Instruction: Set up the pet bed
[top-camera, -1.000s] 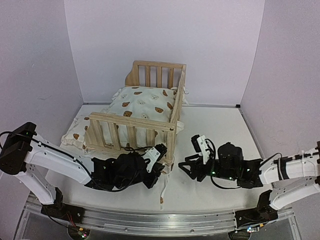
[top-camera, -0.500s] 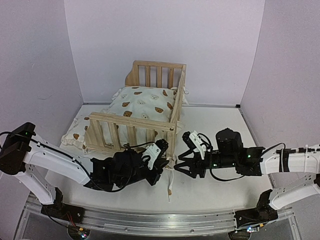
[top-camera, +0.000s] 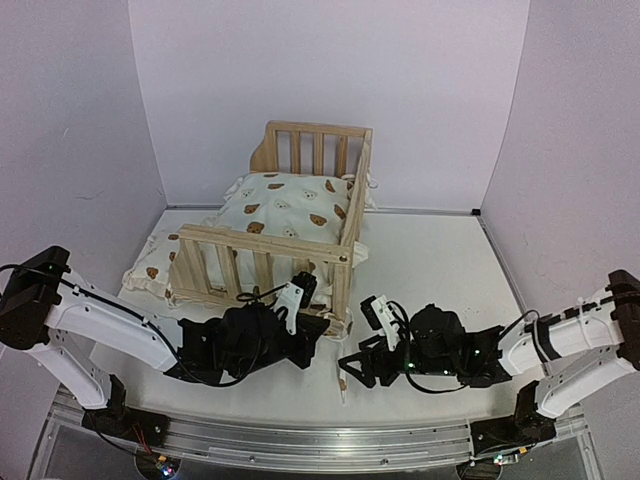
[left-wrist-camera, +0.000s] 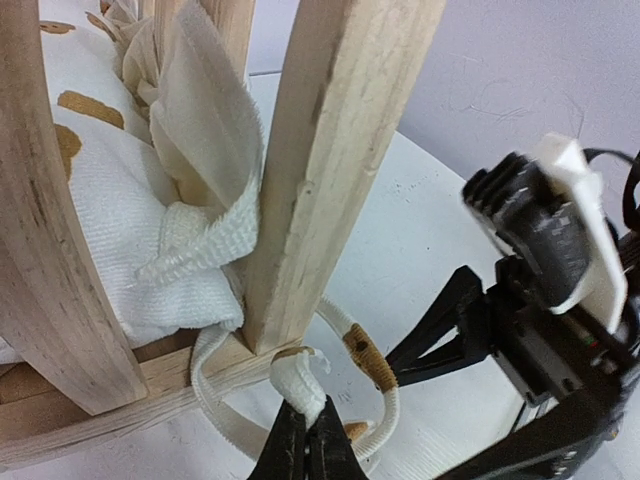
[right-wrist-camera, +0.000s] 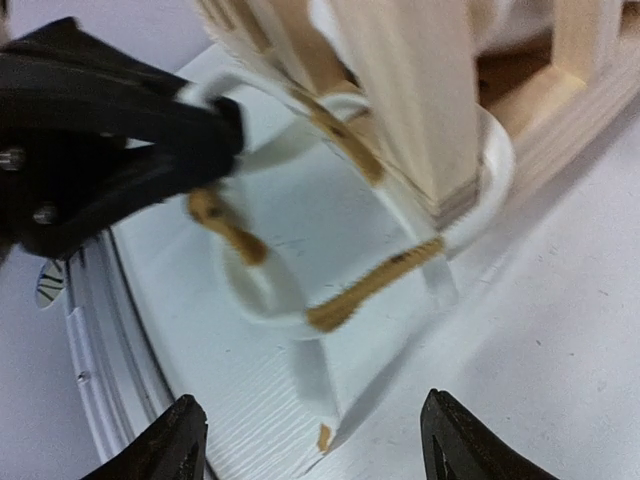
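So far: cream bear-print cushion (top-camera: 285, 205) lies in light pine slatted bed frame (top-camera: 318, 135).
Left fingers (left-wrist-camera: 285, 450): clenched on white cloth tie (left-wrist-camera: 300, 375).
Right fingers (right-wrist-camera: 178, 440): spread, holding nothing.
Left to do: tying, I think.

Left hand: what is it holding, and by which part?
The left hand pinches a cream cushion tie at a bunched part, beside the corner post.

This is looking like a robotics lab booth: plain pale panels (top-camera: 330, 80) are enclosing the white bench (top-camera: 440, 260) on three sides, and an aluminium rail (top-camera: 300, 441) is running along the bench's near edge.
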